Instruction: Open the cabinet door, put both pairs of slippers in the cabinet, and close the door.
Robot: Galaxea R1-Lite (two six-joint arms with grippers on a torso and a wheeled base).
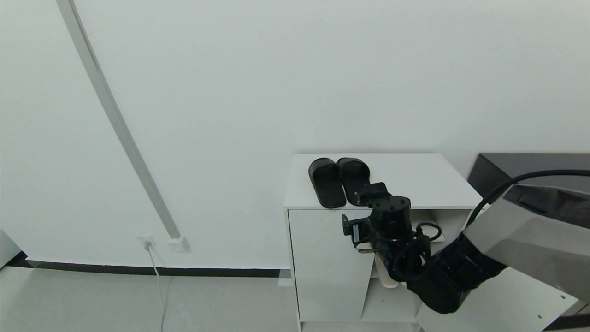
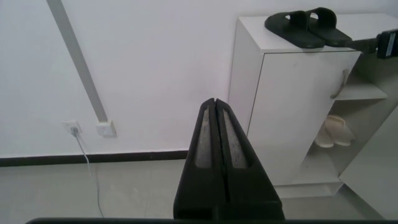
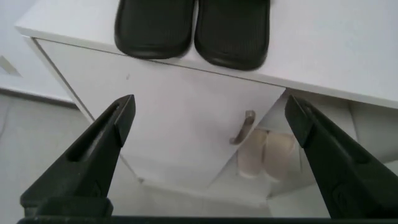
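Observation:
A pair of black slippers (image 1: 339, 180) (image 2: 308, 25) (image 3: 193, 25) lies side by side on top of the white cabinet (image 1: 415, 177), near its front edge. A beige pair (image 2: 336, 130) (image 3: 267, 152) (image 1: 386, 276) stands inside the cabinet on a lower shelf. The cabinet's left door (image 1: 327, 258) is shut, with a handle (image 3: 242, 127) at its inner edge; the right door (image 1: 498, 299) is swung open. My right gripper (image 3: 209, 106) (image 1: 368, 192) is open, just in front of the black slippers at the cabinet's top edge. My left gripper (image 2: 214, 102) is shut and empty, well to the cabinet's left.
A wall socket (image 1: 146, 241) with a white cable hangs left of the cabinet. A grey conduit strip (image 1: 115, 115) runs slantwise up the wall. A dark piece of furniture (image 1: 530, 166) stands right of the cabinet. Bare floor (image 1: 138, 299) lies to the left.

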